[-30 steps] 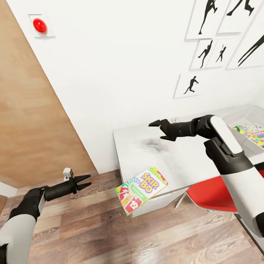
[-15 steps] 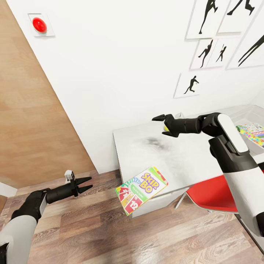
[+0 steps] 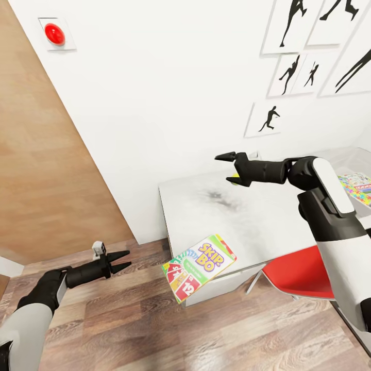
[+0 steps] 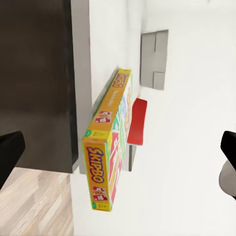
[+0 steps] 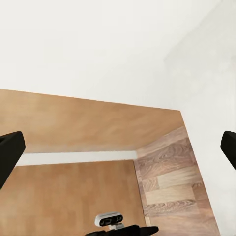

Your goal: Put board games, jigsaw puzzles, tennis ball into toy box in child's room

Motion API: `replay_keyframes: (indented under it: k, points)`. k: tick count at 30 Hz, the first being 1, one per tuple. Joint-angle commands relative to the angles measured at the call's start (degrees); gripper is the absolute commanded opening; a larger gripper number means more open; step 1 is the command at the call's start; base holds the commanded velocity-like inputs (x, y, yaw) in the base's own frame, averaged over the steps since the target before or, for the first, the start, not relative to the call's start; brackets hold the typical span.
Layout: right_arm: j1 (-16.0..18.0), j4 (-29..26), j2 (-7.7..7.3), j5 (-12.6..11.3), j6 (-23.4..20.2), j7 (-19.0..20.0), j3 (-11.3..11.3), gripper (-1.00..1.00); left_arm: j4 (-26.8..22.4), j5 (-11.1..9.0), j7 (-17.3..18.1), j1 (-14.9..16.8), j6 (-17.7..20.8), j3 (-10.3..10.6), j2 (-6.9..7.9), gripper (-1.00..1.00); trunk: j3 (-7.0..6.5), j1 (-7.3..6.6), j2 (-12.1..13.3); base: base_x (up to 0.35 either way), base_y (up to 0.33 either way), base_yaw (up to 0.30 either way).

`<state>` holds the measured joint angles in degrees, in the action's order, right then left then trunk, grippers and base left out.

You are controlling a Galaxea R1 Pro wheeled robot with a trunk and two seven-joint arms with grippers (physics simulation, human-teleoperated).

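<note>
Your left gripper [image 3: 119,260]: over floor at about table height, fingers apart, empty. SKIP-BO box [image 3: 199,266]: overhanging the table [image 3: 268,216] front corner. Your right gripper [image 3: 231,168]: spread wide above the table, empty; tennis ball [image 3: 235,180] just behind its lower finger. Red chair [image 3: 296,273]: under table.

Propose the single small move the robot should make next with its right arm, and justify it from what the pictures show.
Probably lower the open right claw a little onto the small yellow-green tennis ball. In the head view the ball peeks out just beside the lower finger, above the light grey-white table, and the jaws stand apart with nothing between them, so it looks ungrasped.
</note>
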<state>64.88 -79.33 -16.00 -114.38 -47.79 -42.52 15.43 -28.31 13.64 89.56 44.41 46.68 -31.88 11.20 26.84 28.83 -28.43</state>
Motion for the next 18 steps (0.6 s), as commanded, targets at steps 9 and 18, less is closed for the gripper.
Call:
replay_keyframes:
  k: [9,18]
  points:
    - [0.07,-1.13,0.1,-0.58,-0.34,-0.15,-0.11,1.0,0.55,0.67,0.44,0.06,0.52,-0.28,-0.45,1.0,1.7,2.0,-3.71,0.0,0.0,0.0]
    - [0.07,-1.49,0.13,-0.52,-0.37,-0.11,-0.22,1.0,0.78,0.69,0.44,0.04,0.48,-0.21,-0.96,1.0,2.24,2.66,-4.92,0.0,0.0,0.0]
